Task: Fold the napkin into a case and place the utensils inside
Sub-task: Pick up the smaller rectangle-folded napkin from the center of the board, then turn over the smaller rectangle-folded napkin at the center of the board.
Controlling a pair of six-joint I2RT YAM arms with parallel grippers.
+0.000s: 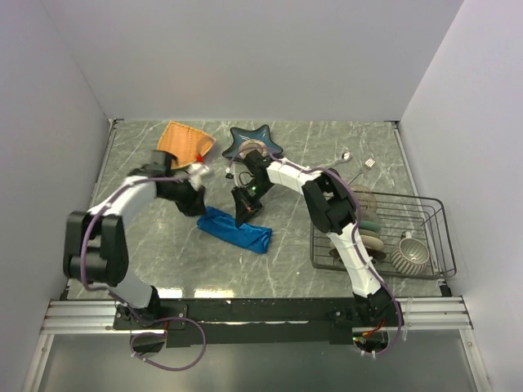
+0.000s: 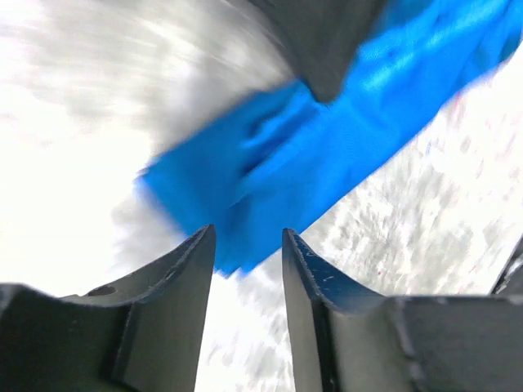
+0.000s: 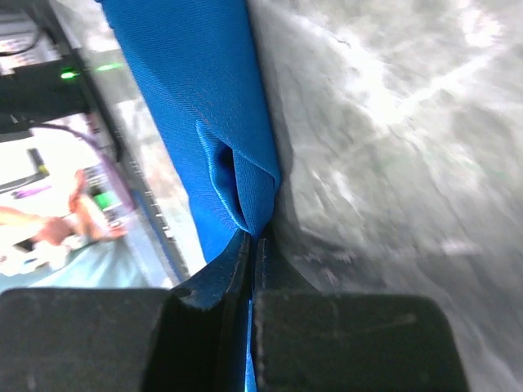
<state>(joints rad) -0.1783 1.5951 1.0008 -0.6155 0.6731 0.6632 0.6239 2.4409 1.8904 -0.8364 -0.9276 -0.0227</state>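
Grey marbled desk [image 1: 163,261] between white walls [image 1: 245,57] fills my overhead view. Near its middle lies the napkin [image 1: 237,230], bright blue and folded into a narrow band that slants from upper left to lower right. On the right wrist camera I see the right hand [image 3: 253,245] with its fingers pressed together on a fold at the cloth's edge, a thin line of blue caught between them. From above, that hand [image 1: 243,219] comes down on the band's far side, about at its middle. My left hand [image 1: 196,206] sits just beside the band's left end. Its wrist view is blurred, but the fingers [image 2: 184,278] stand apart with nothing between them, and the blue cloth lies just beyond their tips. Well apart from the napkin, toward the far right of the desk, the spoon [image 1: 346,154] and fork [image 1: 370,162] lie side by side. An orange triangular dish [image 1: 184,140] and a dark star-shaped dish [image 1: 255,143] sit along the far edge. A wire rack [image 1: 409,198] holding crockery stands on the right.
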